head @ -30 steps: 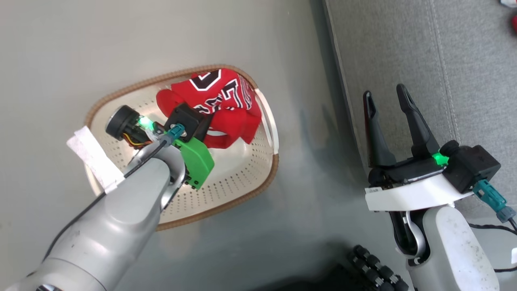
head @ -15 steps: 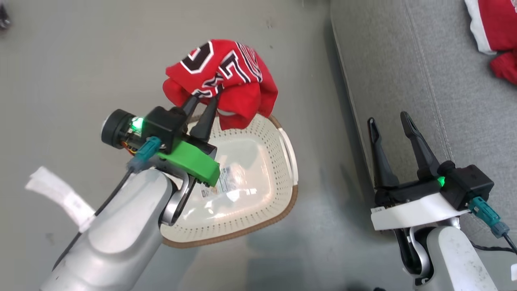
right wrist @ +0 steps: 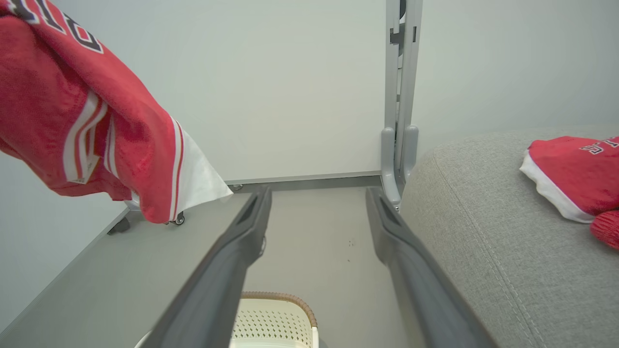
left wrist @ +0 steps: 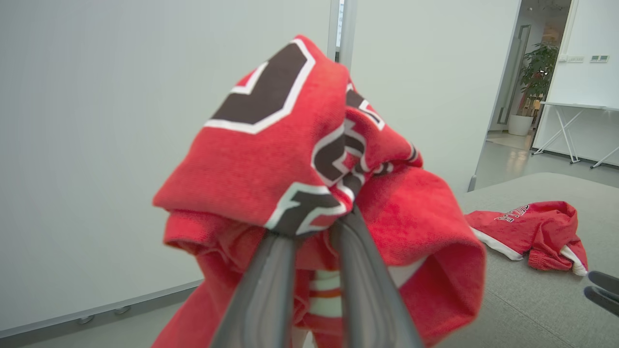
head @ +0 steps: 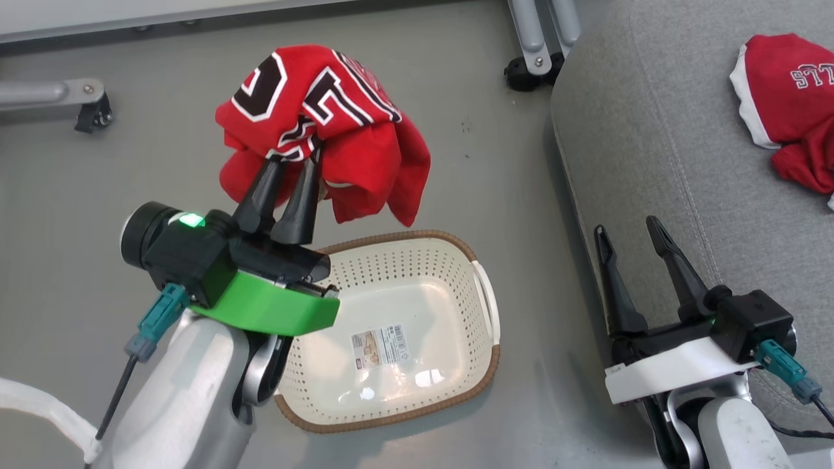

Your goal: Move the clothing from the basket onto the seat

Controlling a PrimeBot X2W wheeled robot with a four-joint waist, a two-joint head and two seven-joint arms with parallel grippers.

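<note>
My left gripper is shut on a bunched red garment with dark-and-white lettering and holds it in the air above the floor, beyond the basket. In the left wrist view the same garment drapes over my two fingertips. The cream basket with its brown rim sits on the floor below, holding just a paper label. A second red garment lies on the grey seat at the right. My right gripper hangs open at the seat's edge, nothing between its fingers.
Grey floor surrounds the basket. A wheeled grey metal frame foot stands at the seat's far corner, another caster at the far left. A pale wall runs along the back.
My left gripper has lifted the red garment out of the basket and higher above it. The head camera tilted up, bringing the seat's garment into view. The right gripper stayed open.
</note>
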